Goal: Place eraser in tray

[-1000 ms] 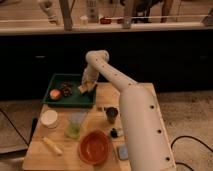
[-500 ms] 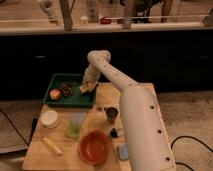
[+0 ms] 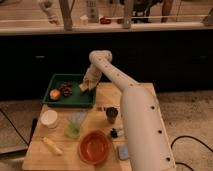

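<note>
Wooden table [image 3: 100,107] under dark counter. Gripper [image 3: 85,87] reaches over tray [image 3: 70,101] right edge, opening wide. Eraser not visible, no longer inside the grip. Orange bowl [image 3: 94,146] nearby.

pincer [image 3: 84,88] over tray's [image 3: 55,79] right edge, apple [image 3: 54,94] and dark fruit [image 3: 66,90] crowding left, middle bare

The white arm [image 3: 131,107] reaches forward (elbow bent at the far end), its end effector [image 3: 86,86] angled downward
</note>
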`<state>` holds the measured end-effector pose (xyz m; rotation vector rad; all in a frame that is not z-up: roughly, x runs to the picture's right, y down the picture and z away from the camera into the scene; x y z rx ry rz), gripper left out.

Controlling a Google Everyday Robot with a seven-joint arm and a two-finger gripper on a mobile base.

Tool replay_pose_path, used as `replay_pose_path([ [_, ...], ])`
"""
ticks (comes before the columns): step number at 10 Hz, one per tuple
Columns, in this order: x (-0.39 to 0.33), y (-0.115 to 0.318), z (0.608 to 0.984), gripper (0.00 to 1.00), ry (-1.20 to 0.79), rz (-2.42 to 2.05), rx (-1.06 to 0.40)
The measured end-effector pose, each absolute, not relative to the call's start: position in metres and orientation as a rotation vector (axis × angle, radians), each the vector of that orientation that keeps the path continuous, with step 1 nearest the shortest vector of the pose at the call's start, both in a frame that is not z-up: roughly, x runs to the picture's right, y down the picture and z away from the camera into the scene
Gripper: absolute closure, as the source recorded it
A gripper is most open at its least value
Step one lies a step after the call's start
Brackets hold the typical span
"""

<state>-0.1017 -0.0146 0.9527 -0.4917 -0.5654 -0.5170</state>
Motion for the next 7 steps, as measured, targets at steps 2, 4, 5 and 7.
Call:
replay_pose_path([
  [2, -0.1039, -0.015, 0.9513, 0.2, -0.565, -0.518, -0.489],
  [4, -0.1055, -0.0155, 0.9496, 0.2, -0.565, -0.518, -0.486],
  [5, -0.1069, -0.0168, 0.9496, 0.2, -0.566, -0.516, -0.48],
  [7, -0.107, -0.0155, 0.948, 0.2, -0.566, -0.517, -0.484],
])
